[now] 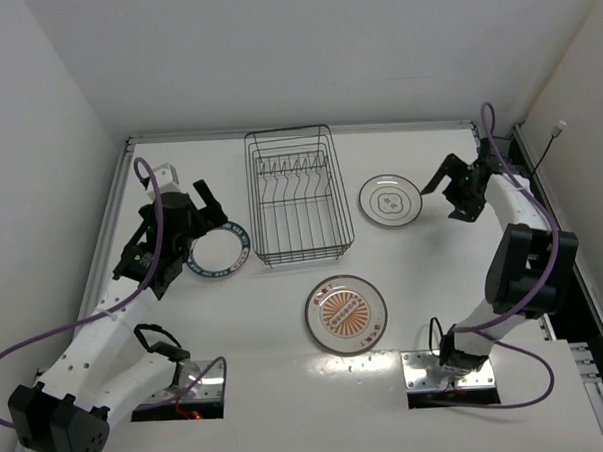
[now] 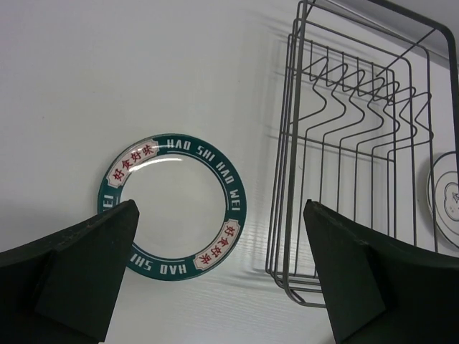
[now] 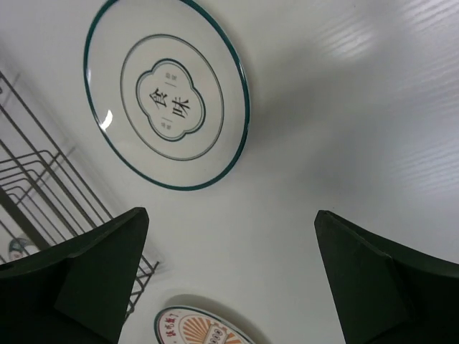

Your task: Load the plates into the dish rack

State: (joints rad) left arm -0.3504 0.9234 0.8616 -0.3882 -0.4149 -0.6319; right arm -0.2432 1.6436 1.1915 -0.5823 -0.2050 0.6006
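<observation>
Left gripper, jaws spread wide and empty, hovers over the teal-rimmed plate, apparently lining up a first pick. Just beside it, the dish rack holds no plates yet. The sunburst plate lies nearer the bases. Rightmost, the ringed plate lies flat just left of the equally open right gripper.

The teal-rimmed plate, left of the dish rack, carries "HAO SHI HAO WEI" in white capitals around its rim, with the red characters 好食好味 on white tabs between the words. The thin-ringed plate, right of the dish rack, shows 食味 in dark strokes at its centre. The sunburst plate, on the arms' side of the dish rack, bears red rim characters too small to read.
</observation>
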